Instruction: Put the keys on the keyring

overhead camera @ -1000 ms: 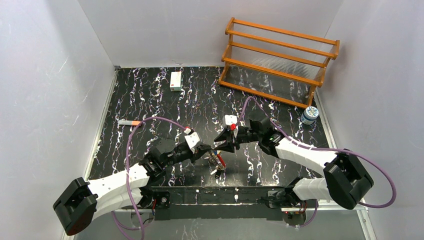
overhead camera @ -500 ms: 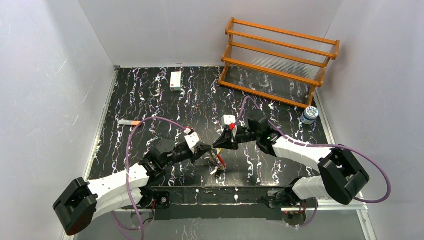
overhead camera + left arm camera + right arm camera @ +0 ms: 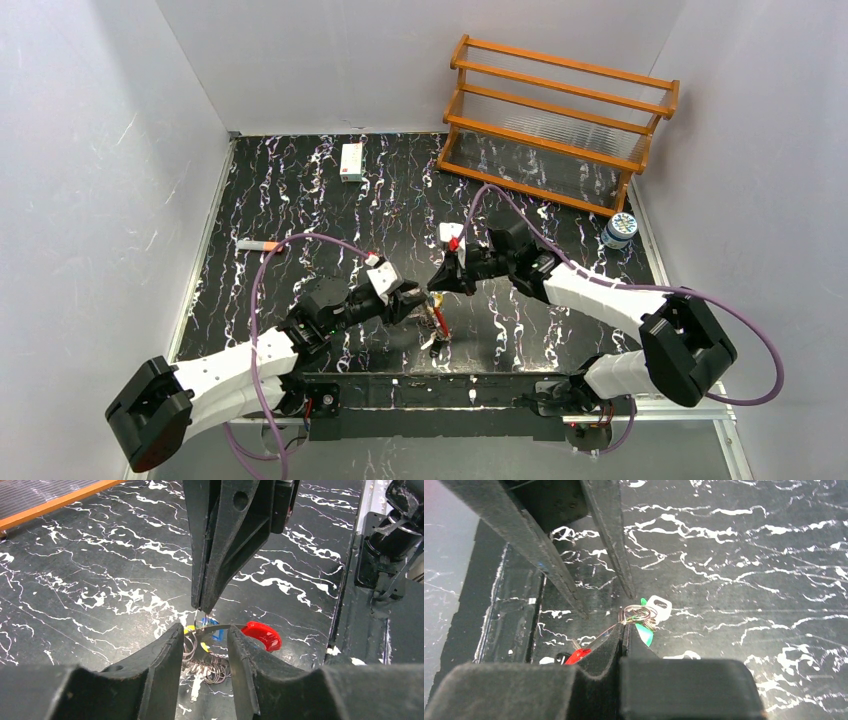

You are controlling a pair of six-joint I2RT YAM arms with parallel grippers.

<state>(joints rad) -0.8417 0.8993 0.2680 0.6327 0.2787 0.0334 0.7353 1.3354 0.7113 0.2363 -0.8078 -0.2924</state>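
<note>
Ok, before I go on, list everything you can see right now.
table: one, black with white veins, under everything
rack: one, orange-brown wood, far right
box: one, white, far middle
marker: one, white with orange tip, left edge
jar: one, white and blue, right edge beside the rack
keyring: one, metal with red segment and coloured tags, near middle
arms: two, white and black, near edge
left fingers: two, black, apart, either side of the keyring's wire
right fingers: two, black, shut, apparently pinching the keyring

No lettering is legible; the white box (image 3: 351, 161) and bottle label (image 3: 620, 229) are too small.
</note>
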